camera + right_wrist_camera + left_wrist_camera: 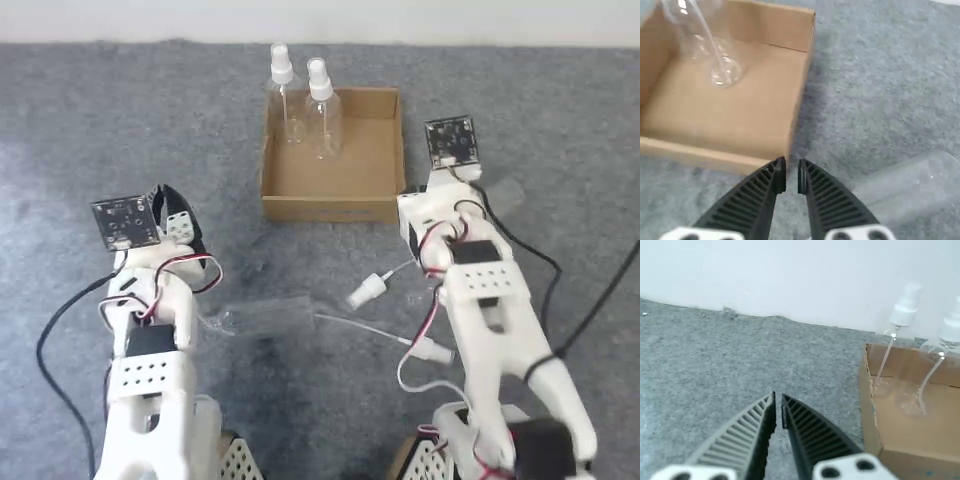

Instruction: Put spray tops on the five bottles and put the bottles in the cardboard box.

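One cardboard box point(330, 208) holds two capped bottles point(323, 120), upright in a far corner.
We see a bare bottle point(265, 315) lying between the arms and a second bare bottle point(505, 195) beside the right gripper point(791, 172). That and the left gripper point(778, 405) are nearly closed and empty. Loose spray tops point(368, 292) lie nearby.

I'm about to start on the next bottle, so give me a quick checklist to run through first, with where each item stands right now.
1. Grippers free: ok. The left gripper and the right gripper are shut on nothing.
2. Room in the cardboard box: ok. Two capped bottles stand at its far side.
3. Bare bottle ready: ok. One bare bottle lies between the arms, and a second bare bottle lies by the right gripper.
4. Tops ready: ok. A spray top and a second spray top lie loose on the table.
5. All five bottles present: cannot tell. I count four.
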Controlling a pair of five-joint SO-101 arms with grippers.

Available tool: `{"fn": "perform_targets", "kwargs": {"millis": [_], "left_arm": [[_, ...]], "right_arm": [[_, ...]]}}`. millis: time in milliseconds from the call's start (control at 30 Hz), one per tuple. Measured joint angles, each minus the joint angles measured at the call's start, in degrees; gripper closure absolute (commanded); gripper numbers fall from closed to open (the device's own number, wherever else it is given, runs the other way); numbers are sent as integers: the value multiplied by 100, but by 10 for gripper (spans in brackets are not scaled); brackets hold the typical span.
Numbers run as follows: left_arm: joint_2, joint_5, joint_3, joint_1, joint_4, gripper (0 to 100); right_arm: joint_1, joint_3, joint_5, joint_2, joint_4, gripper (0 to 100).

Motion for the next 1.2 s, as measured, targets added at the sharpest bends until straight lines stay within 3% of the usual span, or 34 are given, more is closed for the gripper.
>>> {"fn": "perform_targets", "kwargs": {"millis": [400, 1200], "left_arm": [[-18, 0, 0, -158, 0, 985], [-18, 0, 0, -158, 0, 985]], "right_arm": [[448, -1670, 18, 2031, 0, 965], [466, -5380, 26, 5547, 0, 965]]}}
